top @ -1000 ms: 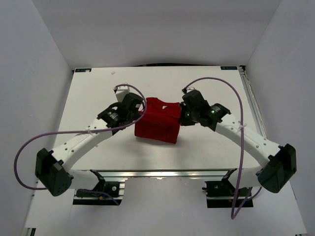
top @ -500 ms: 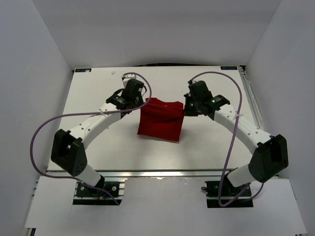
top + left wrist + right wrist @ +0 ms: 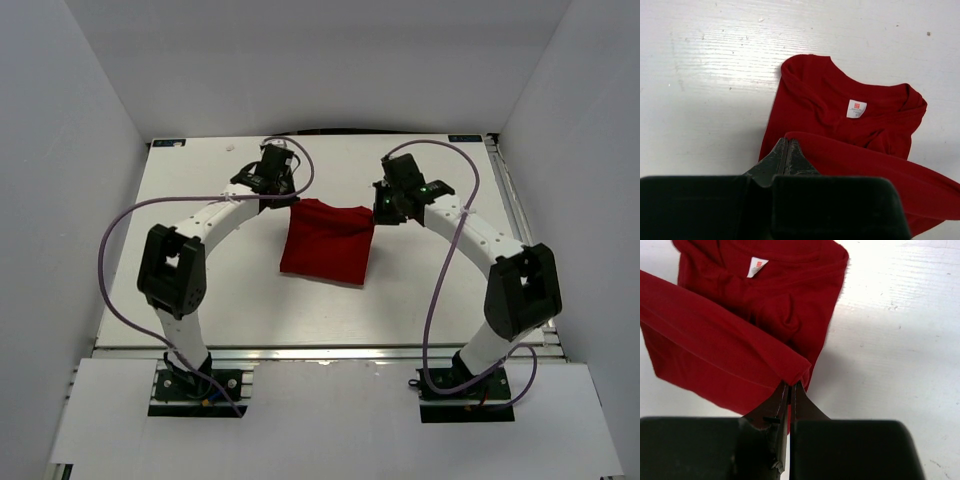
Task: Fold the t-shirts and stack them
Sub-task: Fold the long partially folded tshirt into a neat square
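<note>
The bright red t-shirt [image 3: 325, 240] lies partly folded in the middle of the white table, its collar and white neck label [image 3: 856, 108] toward the far side. My left gripper [image 3: 288, 200] is shut on the shirt's left edge [image 3: 805, 142] and holds a fold of cloth raised over the collar part. My right gripper [image 3: 378, 207] is shut on the shirt's right edge [image 3: 795, 372]. The raised fold stretches between both grippers. The label also shows in the right wrist view [image 3: 756, 266].
White walls close the table in on the left, right and back. A metal rail [image 3: 510, 195] runs along the table's right edge. Purple cables [image 3: 130, 215] loop from both arms. Bare white table [image 3: 200, 270] lies on all sides of the shirt.
Both grippers have carried the shirt's edge away from the near side toward the back of the table. The arms have stretched out farther, and the fold now lies over the collar part.
</note>
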`<state>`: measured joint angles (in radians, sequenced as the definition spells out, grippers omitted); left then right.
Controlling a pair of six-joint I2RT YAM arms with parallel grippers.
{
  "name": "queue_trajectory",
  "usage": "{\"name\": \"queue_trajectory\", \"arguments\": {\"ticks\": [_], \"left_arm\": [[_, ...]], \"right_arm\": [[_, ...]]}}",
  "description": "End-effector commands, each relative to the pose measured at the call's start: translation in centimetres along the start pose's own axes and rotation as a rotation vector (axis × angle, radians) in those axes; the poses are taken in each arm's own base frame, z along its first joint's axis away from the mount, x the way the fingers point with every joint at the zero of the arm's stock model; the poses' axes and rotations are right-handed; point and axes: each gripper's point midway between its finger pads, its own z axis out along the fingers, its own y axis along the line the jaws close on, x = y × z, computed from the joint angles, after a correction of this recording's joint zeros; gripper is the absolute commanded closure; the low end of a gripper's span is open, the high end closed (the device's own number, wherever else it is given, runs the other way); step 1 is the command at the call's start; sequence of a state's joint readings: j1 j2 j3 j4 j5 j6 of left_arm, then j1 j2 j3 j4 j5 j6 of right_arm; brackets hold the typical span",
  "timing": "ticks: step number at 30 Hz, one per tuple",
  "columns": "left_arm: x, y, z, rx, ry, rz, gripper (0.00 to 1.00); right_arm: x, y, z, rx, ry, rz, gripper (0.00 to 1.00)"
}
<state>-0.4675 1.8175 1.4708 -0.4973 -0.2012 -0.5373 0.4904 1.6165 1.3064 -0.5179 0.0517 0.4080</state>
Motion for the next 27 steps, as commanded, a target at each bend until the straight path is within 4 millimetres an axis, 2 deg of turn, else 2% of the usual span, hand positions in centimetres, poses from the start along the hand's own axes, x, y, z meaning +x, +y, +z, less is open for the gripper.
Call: {"name": "queue_trajectory", "arguments": {"ticks": [1,9,10,11,14,23,24,25,26,27], "left_arm": [[-3.2,0.1,-0.1,0.019,-0.057,0.018,1.0],[-4.1,0.9,3.7,0.015,-0.03,0.027,1.0],[-4.2,1.1,4.1,0.016,-0.028,0.023,1.0],[-4.6,0.9,4.3,0.025,-0.033,0.023,1.0],[-3.9,1.2,6.5,0.021,-0.001,0.031,1.0],[-3.5,1.7,10.3,0.012,0.025,0.055,1.0],[-3.5,1.7,10.7,0.009,0.028,0.057,0.99],[-4.0,1.6,11.3,0.011,0.023,0.053,0.95],[-4.1,1.7,11.5,0.011,0.026,0.051,0.87],[-4.5,1.6,11.6,0.016,0.021,0.048,0.8]], "right_arm": [[-2.9,-0.7,0.1,0.017,-0.066,-0.005,1.0],[-4.0,-1.7,3.6,0.023,-0.045,0.007,1.0],[-3.9,-1.8,4.5,0.025,-0.032,0.008,1.0],[-4.6,-1.9,4.7,0.022,-0.041,0.011,1.0],[-5.1,-2.2,6.1,0.024,-0.037,0.013,1.0],[-6.0,-4.7,10.0,0.077,-0.035,0.042,1.0],[-6.9,-4.7,10.2,0.08,-0.055,0.044,1.0],[-6.8,-5.1,11.0,0.093,-0.049,0.041,1.0],[-7.2,-5.5,11.2,0.103,-0.055,0.048,1.0],[-7.4,-5.7,11.5,0.107,-0.058,0.052,0.93]]}}
